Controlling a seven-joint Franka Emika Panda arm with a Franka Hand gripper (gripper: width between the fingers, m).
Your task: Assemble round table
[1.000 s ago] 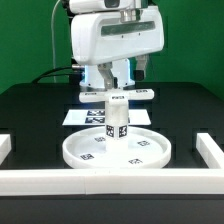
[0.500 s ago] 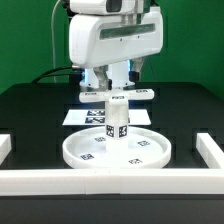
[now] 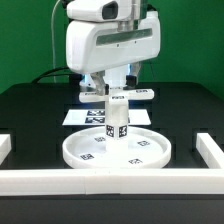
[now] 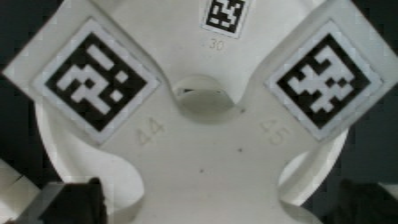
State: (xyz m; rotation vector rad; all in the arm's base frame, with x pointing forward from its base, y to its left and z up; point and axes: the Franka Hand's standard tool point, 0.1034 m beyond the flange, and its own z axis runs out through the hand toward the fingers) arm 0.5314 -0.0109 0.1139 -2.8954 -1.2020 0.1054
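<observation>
The round disc (image 3: 117, 151) lies flat on the black table. The short leg (image 3: 117, 122) stands upright at its middle, and the cross-shaped base (image 3: 119, 95) sits level on top of the leg. My gripper (image 3: 118, 80) hangs just above the base, open, with nothing between its fingers. In the wrist view the base (image 4: 205, 130) fills the picture with its tags, and the leg shows in the notch between two arms. The gripper (image 4: 222, 205) straddles it, and two dark fingertips show at the edge.
The marker board (image 3: 84, 116) lies behind the disc. White border rails run along the front (image 3: 110, 181) and stand at the exterior view's left (image 3: 5, 148) and right (image 3: 209, 148). The arm's white body (image 3: 110, 45) looms over the assembly.
The arm has shifted a little toward the exterior view's left and slightly downward. The disc, leg and base have not moved. The gripper stays open.
</observation>
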